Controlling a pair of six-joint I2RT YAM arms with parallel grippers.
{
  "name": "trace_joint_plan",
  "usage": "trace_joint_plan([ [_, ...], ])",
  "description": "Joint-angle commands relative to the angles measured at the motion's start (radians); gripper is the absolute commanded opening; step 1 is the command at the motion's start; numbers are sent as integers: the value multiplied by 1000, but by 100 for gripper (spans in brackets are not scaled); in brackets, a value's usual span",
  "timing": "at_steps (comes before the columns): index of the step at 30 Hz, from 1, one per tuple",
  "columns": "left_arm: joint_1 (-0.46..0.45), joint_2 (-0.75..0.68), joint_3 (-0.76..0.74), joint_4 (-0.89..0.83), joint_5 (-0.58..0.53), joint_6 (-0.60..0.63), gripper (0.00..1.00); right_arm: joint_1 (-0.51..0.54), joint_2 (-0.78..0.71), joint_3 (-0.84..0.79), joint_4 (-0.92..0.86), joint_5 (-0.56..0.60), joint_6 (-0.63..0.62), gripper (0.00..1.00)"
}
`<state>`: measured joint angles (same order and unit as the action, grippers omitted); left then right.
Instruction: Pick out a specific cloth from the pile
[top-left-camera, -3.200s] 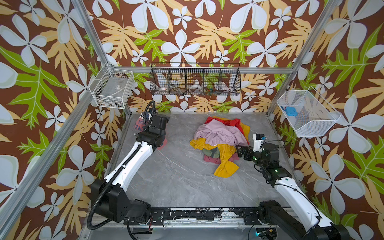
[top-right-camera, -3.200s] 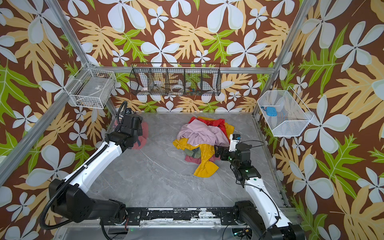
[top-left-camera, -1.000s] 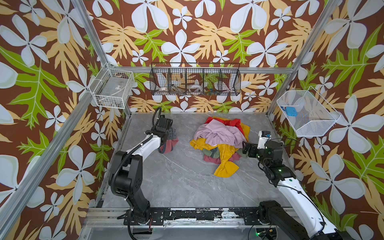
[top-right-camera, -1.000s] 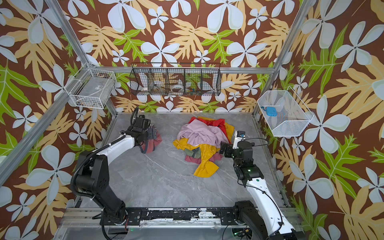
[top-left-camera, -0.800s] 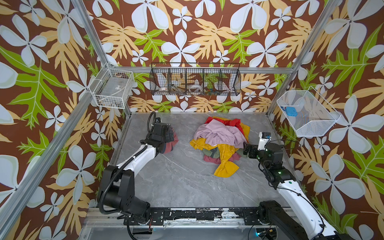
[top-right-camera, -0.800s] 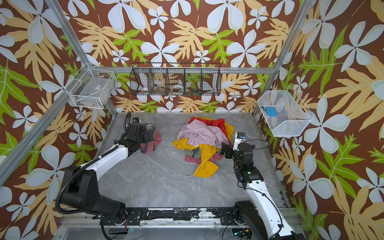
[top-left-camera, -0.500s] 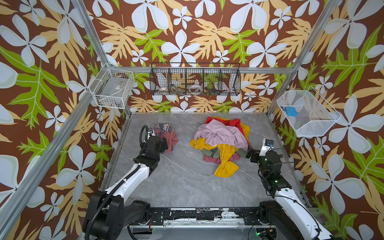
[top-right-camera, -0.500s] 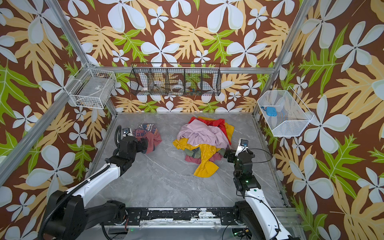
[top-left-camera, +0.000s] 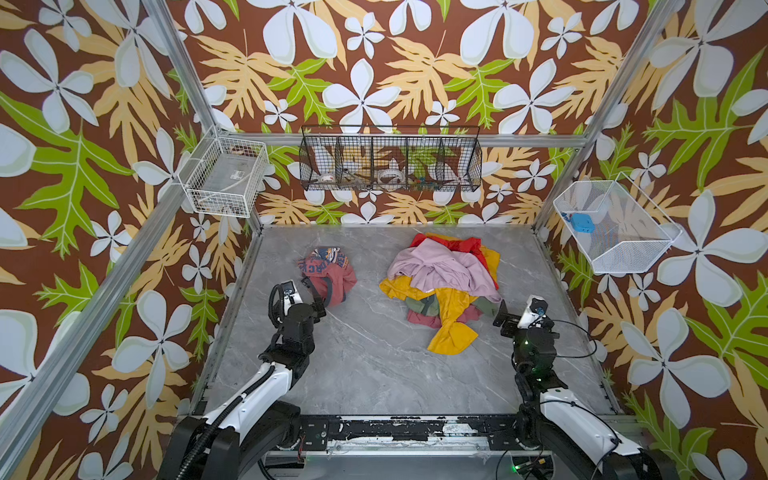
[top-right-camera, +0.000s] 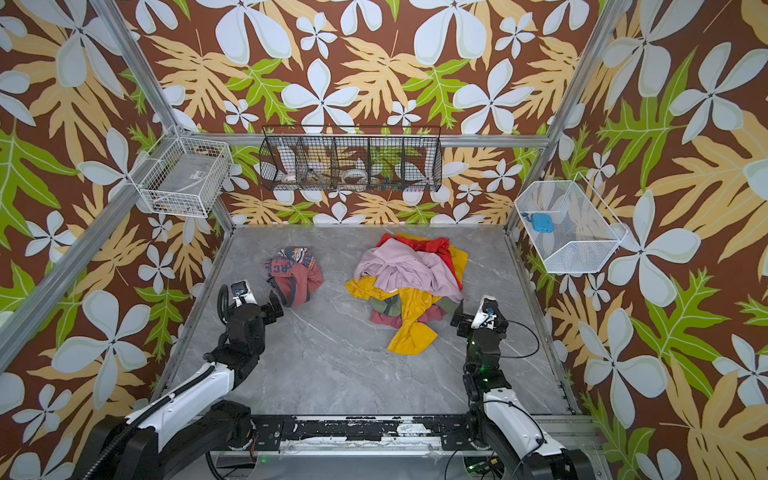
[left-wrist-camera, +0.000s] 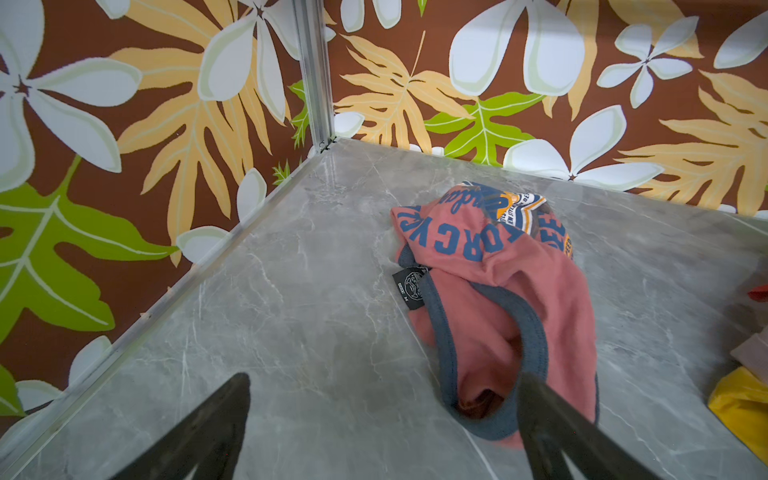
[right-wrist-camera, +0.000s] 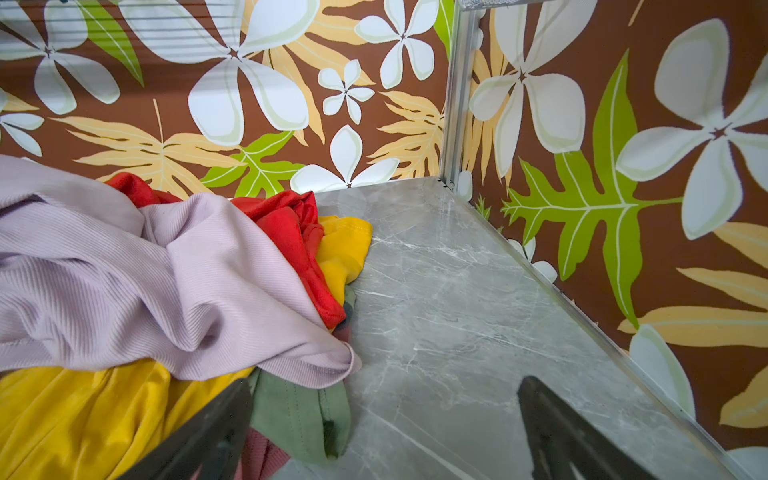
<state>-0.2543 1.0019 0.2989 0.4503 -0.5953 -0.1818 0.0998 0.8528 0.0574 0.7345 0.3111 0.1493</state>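
With both claws wide and empty, the cloth (top-left-camera: 328, 272) lies apart from the pile (top-left-camera: 442, 282) near the surface's left edge; your left gripper (top-left-camera: 312, 300), just beside it, could snag its neck trim.

The cloth (top-left-camera: 328, 272) lies on the table (top-left-camera: 374, 374), left of the pile (top-left-camera: 444, 278) and apart from it.

Bare table (top-left-camera: 365, 357) between the cloth (top-left-camera: 328, 274) and the pile (top-left-camera: 444, 282) — passable.
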Motion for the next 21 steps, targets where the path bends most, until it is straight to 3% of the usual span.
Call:
trace_joint_plan([
  [1, 3, 23, -45, 196, -22, 49, 100, 2, 54, -17, 155, -15, -34, 99],
  [7, 43, 92, -156, 491, 31, 83, 100, 2, 192, -11, 280, -9, -55, 100],
  [14, 110, 133, -162, 581, 102, 95, 100, 2, 333, 51, 338, -36, -98, 100],
  [21, 185, 230, -189, 760, 257, 51, 98, 3, 491, 116, 383, -77, -146, 100],
])
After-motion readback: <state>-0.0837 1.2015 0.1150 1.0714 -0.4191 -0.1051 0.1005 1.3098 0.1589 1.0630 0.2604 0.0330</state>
